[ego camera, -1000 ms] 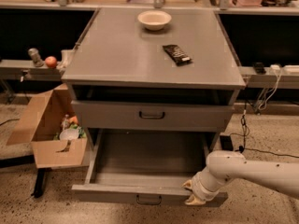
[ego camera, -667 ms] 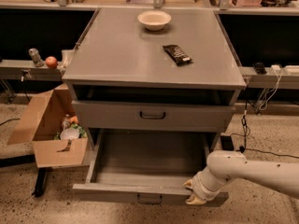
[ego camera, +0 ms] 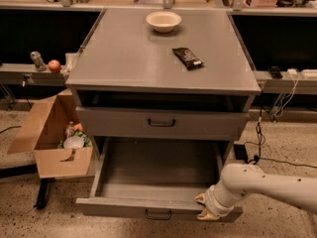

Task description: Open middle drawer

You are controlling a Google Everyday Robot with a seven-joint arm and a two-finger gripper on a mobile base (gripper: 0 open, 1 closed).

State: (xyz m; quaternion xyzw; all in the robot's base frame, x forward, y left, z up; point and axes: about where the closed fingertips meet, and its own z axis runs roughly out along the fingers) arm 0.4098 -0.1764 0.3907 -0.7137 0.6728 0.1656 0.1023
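The middle drawer (ego camera: 148, 207) is pulled far out of the grey cabinet (ego camera: 124, 73). Its shallow grey inside (ego camera: 158, 167) is bare, and its front panel carries a small dark loop handle (ego camera: 158, 214). My gripper (ego camera: 204, 207) sits at the right part of that front panel's top edge, on the end of my white arm (ego camera: 267, 185), which comes in from the right. Above it, another grey drawer (ego camera: 161, 124) with a loop handle stands out slightly from the cabinet.
A white bowl (ego camera: 163, 20) and a dark snack packet (ego camera: 187, 57) lie on the cabinet top. An open cardboard box (ego camera: 54, 138) with items stands on the floor at the left. Cables (ego camera: 260, 133) hang at the right. A shelf at the left holds an apple (ego camera: 54, 65).
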